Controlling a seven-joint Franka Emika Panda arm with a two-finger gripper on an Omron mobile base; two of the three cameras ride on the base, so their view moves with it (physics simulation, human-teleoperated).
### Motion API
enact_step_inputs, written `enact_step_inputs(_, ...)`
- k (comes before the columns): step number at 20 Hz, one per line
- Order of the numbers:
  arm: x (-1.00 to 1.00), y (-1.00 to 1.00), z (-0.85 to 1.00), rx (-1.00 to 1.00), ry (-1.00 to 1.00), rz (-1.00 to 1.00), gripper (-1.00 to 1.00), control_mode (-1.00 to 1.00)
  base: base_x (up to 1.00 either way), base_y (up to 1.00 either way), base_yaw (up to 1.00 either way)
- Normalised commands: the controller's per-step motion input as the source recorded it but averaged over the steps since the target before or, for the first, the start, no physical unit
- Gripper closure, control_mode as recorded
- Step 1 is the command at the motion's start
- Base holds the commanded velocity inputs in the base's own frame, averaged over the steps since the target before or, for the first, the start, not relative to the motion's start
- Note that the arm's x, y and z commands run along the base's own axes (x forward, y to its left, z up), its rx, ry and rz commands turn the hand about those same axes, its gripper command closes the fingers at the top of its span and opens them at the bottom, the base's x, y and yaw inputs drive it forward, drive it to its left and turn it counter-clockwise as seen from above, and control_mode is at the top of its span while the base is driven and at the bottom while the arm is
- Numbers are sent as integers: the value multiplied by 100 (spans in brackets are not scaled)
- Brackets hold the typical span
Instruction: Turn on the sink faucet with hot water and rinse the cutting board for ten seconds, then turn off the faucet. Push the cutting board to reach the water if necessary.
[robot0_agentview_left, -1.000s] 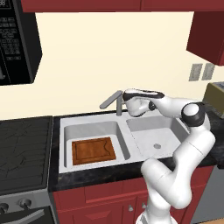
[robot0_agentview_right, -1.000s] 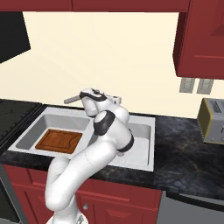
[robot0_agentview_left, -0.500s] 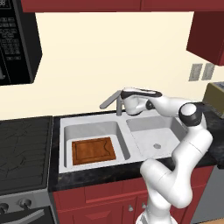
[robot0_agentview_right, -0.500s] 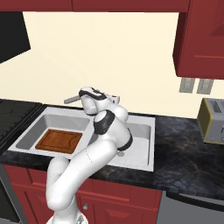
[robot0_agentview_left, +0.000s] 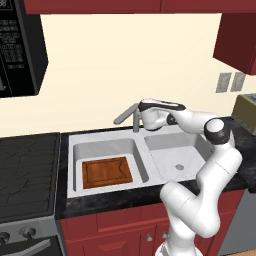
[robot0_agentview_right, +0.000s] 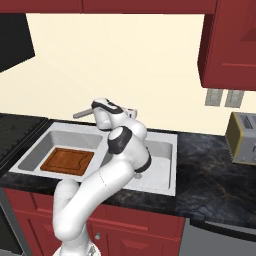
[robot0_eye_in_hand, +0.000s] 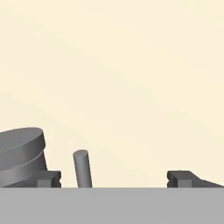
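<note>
Nearest the base, red cabinet doors (robot0_agentview_left: 120, 232) run under the black speckled counter (robot0_agentview_right: 215, 175). Set in that counter, the sink (robot0_agentview_left: 71, 165) has two basins. The cutting board (robot0_agentview_left: 107, 172) lies flat on the floor of the left, deeper basin, dry, with its long side across the basin. The right basin shows a round drain (robot0_agentview_left: 179, 166). Behind the divider between the basins stands the sink faucet (robot0_agentview_left: 134, 119), its spout angled out over the left rear of the sink. The gripper (robot0_eye_in_hand: 114, 178) is level with the faucet's post, right beside it. In the hand view the fingertips (robot0_eye_in_hand: 49, 178) stand wide apart, with a thin grey lever (robot0_eye_in_hand: 82, 168) rising between them, nearer the left tip and not clasped. A toaster (robot0_agentview_right: 242, 139) sits on the counter far right. Farthest is the cream wall with outlets (robot0_agentview_right: 223, 98) and a black microwave (robot0_agentview_left: 19, 47) at upper left.
</note>
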Motion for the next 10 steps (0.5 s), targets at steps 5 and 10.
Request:
enact_step_inputs(5,3,0,0,0,0,0,-100,-100,0,0,0)
enact_step_inputs(10,5,0,0,0,0,0,-100,-100,0,0,0)
